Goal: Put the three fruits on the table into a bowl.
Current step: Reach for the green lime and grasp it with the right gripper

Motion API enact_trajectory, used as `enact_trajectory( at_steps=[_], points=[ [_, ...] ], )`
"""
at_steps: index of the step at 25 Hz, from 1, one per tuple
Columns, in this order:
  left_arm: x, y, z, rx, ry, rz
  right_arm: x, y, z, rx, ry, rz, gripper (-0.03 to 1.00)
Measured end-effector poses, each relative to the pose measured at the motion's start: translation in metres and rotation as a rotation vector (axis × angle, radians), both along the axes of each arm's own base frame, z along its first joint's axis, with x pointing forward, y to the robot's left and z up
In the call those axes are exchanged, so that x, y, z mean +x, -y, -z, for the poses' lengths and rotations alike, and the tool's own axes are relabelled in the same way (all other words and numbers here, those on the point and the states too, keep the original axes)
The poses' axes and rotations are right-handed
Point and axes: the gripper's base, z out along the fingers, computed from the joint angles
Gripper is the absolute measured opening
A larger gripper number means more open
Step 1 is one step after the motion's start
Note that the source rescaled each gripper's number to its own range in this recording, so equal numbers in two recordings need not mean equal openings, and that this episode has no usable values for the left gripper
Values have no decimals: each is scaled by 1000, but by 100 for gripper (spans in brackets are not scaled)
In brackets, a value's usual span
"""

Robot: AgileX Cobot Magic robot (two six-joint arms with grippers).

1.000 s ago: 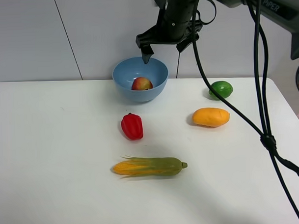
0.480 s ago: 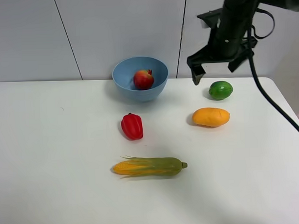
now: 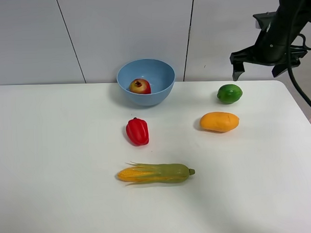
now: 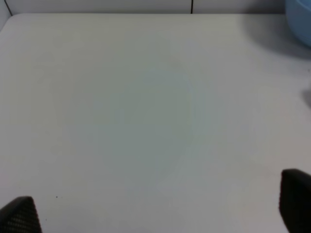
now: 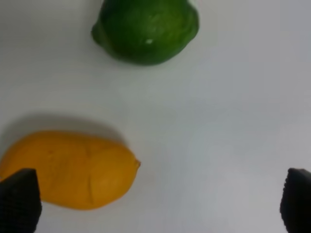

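Note:
The red pomegranate lies inside the light-blue bowl at the back of the white table. The green lime and the orange-yellow mango lie on the table at the right. My right gripper is open and empty, up in the air just right of and above the lime. In the right wrist view the lime and the mango lie below the open gripper. My left gripper is open over bare table, with the bowl's edge in the corner.
A red bell pepper lies in front of the bowl. A yellow-green corn cob lies nearer the front. A grey panelled wall stands behind the table. The table's right edge runs close to the lime and mango.
My right gripper has swung from over the bowl to the right, past the lime. The pomegranate it let go has rolled and settled in the bowl.

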Motion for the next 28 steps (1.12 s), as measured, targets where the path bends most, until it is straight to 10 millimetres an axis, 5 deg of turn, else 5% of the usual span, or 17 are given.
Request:
enact_trajectory(
  at_steps=[6, 13, 28],
  points=[
    [0, 0, 0, 1, 0, 0, 11, 21, 17, -3, -11, 49, 100],
    [0, 0, 0, 1, 0, 0, 27, 21, 50, 118, -6, 267, 100],
    [0, 0, 0, 1, 0, 0, 40, 30, 51, 429, 136, 863, 100]
  ],
)
